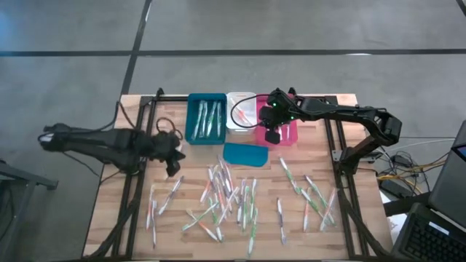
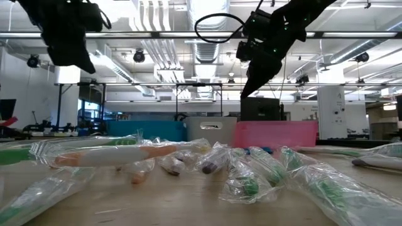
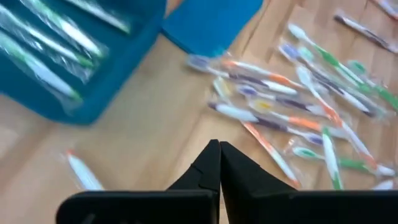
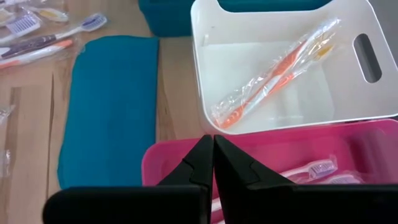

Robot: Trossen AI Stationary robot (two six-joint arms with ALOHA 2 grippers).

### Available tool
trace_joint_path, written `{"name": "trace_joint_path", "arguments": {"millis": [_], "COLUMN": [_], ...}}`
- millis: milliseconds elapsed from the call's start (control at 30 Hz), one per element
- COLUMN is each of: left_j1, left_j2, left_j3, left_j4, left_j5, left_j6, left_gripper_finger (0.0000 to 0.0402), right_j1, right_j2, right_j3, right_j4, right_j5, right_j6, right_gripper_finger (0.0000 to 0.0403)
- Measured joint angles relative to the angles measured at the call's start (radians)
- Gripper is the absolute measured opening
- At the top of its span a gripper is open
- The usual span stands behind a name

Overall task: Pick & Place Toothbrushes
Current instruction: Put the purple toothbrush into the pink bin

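Note:
Many wrapped toothbrushes (image 1: 229, 193) lie loose on the wooden table's near half (image 3: 292, 99). At the far side stand three bins in a row. The teal bin (image 1: 207, 118) holds green toothbrushes (image 3: 43, 56), the white bin (image 4: 373, 109) holds an orange one (image 4: 273, 74), and the pink bin (image 4: 280, 152) holds white and purple ones (image 4: 311, 169). My left gripper (image 1: 173, 159) hangs shut and empty above the table's left part, near the teal bin (image 3: 219, 146). My right gripper (image 1: 273, 135) is shut and empty above the pink bin's edge (image 4: 213, 140).
A flat teal lid-like piece (image 1: 245, 153) lies on the table in front of the white and pink bins (image 4: 112, 106). More toothbrushes (image 1: 313, 193) lie toward the right edge, and a few (image 1: 160, 200) toward the left. Bare wood shows at the far left (image 1: 145, 120).

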State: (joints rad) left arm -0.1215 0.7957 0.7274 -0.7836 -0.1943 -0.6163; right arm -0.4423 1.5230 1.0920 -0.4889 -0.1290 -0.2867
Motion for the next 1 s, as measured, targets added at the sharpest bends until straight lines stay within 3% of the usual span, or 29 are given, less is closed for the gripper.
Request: {"name": "trace_joint_path", "arguments": {"millis": [200,367,733,1000], "left_j1": [-0.212,-0.321,-0.543,-0.703], "left_j2": [0.070,0.153,0.378,0.537], "left_j3": [0.028,0.044,0.101,0.282], "left_j4": [-0.120,-0.197,-0.194,-0.203], "left_j5": [-0.094,-0.101,0.116,0.128], "left_j6": [-0.293,-0.558,-1.133,-1.455], "left_gripper_finger": [0.0003,0.0002,0.0002,0.0003], "right_j1": [0.000,0.000,0.000,0.000], "right_j2": [0.000,0.000,0.000,0.000], "right_j3": [0.000,0.000,0.000,0.000], "right_j4": [0.002,0.002,0.010,0.060], "right_j5": [0.000,0.000,0.000,-0.002], "right_j6": [0.010,0.018,-0.036,-0.096], "right_gripper_finger": [0.0008,0.0008,0.0008,0.0008]}}
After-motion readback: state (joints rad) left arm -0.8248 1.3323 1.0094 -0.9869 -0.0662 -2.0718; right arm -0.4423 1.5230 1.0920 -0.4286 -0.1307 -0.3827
